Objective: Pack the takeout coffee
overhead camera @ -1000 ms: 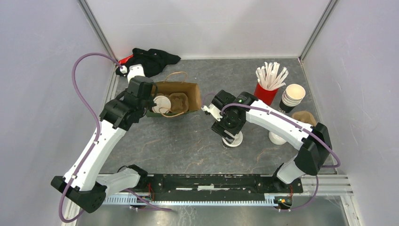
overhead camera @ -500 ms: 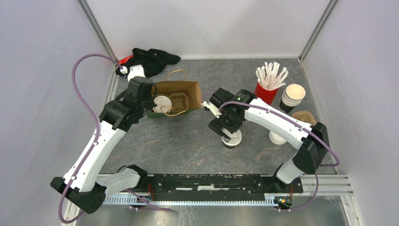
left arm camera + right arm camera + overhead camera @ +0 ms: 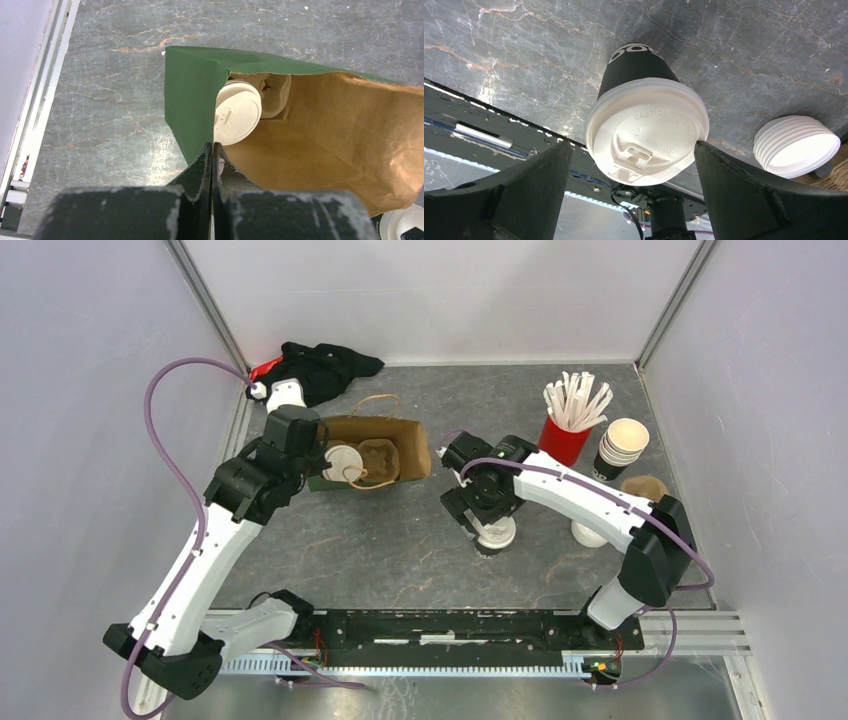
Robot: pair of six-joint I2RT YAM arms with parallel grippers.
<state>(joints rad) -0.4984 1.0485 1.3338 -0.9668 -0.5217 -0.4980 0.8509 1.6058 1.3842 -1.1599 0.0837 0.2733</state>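
From above, the left gripper [image 3: 318, 458] sits at the near left rim of a paper bag [image 3: 400, 440] that lies open on the table [image 3: 380, 540]. Inside the bag, a first lidded cup [image 3: 343, 462] stands in one side of a brown cardboard tray [image 3: 380, 458]. The right gripper [image 3: 487, 520] hangs over a second lidded cup [image 3: 500, 538], which stands upright on the table to the right of the bag and well apart from it. Further right are a stack of white lids [image 3: 588, 533], a red cup [image 3: 563, 440] full of white sticks [image 3: 577, 400], a stack of open cups [image 3: 622, 448] and a brown piece of cardboard [image 3: 645, 487]. A black cloth [image 3: 325, 368] lies in the far left corner.

The left wrist camera shows the two dark fingers pressed flat together on the bag's edge, where its green outside meets the brown inside (a thin pinch, paper only). The first cup's white lid shows just past that edge, tipped towards the camera, with the tray behind it.

The right wrist camera looks down on the second cup's lid. The fingers stand wide apart on either side of it. The right-hand one is at the lid's rim, and the left-hand one has a small gap. The jaws straddle the cup without clamping it. The stack of lids lies close by on the table.
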